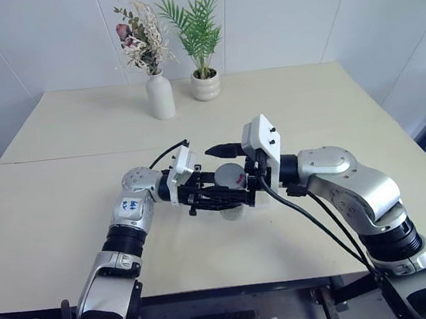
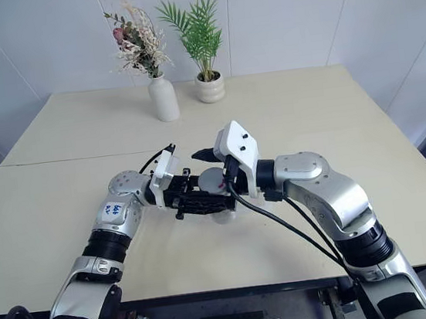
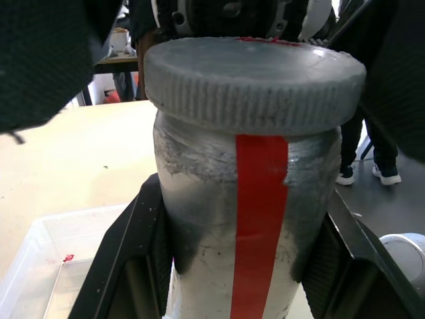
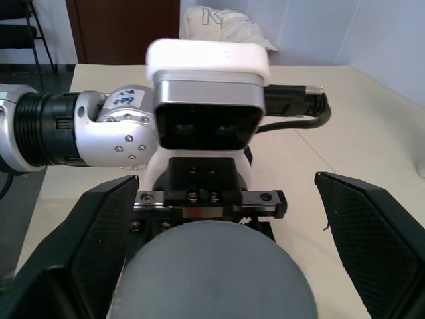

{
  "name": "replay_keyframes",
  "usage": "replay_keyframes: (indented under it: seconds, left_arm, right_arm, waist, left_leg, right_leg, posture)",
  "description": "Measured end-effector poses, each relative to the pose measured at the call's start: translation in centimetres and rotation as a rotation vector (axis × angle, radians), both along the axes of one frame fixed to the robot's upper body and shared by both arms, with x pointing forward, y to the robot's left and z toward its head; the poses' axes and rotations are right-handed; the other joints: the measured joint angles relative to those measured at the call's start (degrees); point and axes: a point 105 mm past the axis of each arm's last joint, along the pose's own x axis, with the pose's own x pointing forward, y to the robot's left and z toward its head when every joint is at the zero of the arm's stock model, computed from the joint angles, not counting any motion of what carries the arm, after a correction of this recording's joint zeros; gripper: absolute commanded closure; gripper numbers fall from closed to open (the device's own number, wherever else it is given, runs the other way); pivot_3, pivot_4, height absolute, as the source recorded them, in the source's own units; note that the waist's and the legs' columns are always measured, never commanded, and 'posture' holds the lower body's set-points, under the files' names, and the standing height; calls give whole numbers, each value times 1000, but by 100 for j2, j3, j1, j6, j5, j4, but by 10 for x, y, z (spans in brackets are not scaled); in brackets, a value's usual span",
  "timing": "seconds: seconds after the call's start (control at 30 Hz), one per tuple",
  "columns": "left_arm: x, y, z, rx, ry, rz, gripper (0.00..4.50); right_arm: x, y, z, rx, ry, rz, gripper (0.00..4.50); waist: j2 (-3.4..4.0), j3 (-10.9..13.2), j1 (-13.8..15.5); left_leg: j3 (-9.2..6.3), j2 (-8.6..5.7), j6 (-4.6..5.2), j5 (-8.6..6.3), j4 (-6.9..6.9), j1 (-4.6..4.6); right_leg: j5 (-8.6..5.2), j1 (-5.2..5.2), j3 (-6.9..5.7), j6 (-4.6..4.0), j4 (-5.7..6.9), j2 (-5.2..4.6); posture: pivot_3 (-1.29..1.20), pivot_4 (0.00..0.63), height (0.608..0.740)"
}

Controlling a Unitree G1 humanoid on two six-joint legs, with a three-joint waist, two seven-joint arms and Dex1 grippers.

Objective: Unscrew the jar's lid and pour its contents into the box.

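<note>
Clear box beneath upright jar, lid on top; left gripper clamps jar; right gripper spread around lid.

Silver jointed arms, black ribbed wrist rings, white camera housings, black cable at 4 o'clock of right gripper, blue-scribbled label on left forearm

Left claw clamped shut; right claw spread wide, facing it.
</note>
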Motion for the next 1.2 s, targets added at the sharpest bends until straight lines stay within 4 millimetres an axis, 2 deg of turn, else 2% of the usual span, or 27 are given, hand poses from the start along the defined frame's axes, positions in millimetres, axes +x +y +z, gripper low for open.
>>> replay_keyframes:
  seconds: [0.33,0.73,1.2]
  left_arm:
    - [-2,0,1,0,2,-3,2445]
    - [-1,4,-1,-6,10,10,2445]
    - [-1,5,-4,-6,21,17,2445]
  right_arm:
    - [-1,-4,0,-15,-12,1,33]
    - [-7,-23,1,-43,-23,-37,33]
    - [-13,-36,-2,-61,-16,-66,33]
  waist:
    - [0,0,0]
    - [0,0,1]
    - [0,0,3]
  left_leg:
    - [0,0,0,0,0,0]
    - [0,0,0,0,1,0]
    - [0,0,0,0,1,0]
  right_leg:
    - [0,0,0,0,0,0]
    - [0,0,0,0,0,0]
    - [0,0,0,0,0,0]
  posture:
    - [0,150,740]
    - [0,150,740]
    - [0,150,740]
